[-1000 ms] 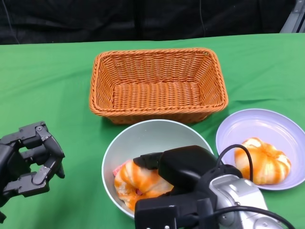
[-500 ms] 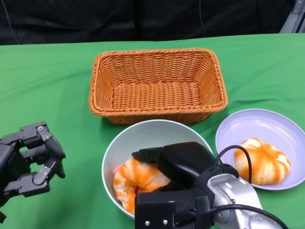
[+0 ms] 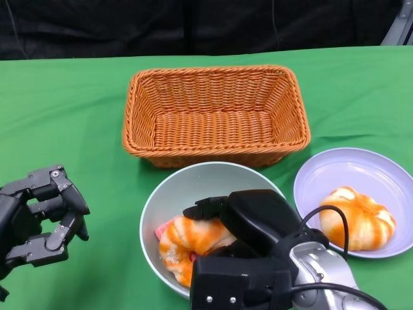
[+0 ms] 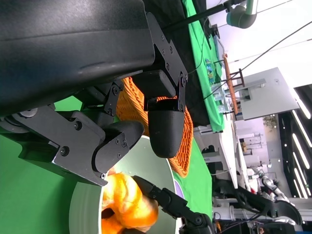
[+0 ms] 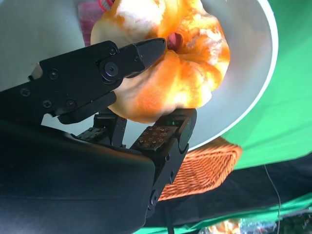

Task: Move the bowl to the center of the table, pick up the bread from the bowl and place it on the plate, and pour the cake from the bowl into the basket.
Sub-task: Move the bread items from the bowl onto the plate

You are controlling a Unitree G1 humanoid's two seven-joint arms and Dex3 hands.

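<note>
Inside the pale bowl (image 3: 169,204) my right hand (image 3: 248,223) is closing on the orange bread (image 3: 192,240), with fingers (image 5: 100,68) on both of its sides. Under the bread a bit of pink cake (image 3: 162,229) shows. My left hand (image 3: 39,213) hangs over the green table (image 3: 64,123), fingers curled and holding nothing. Behind the bowl stands the wicker basket (image 3: 216,115). Beside the bowl, the lilac plate (image 3: 342,171) carries another bread (image 3: 357,218).
</note>
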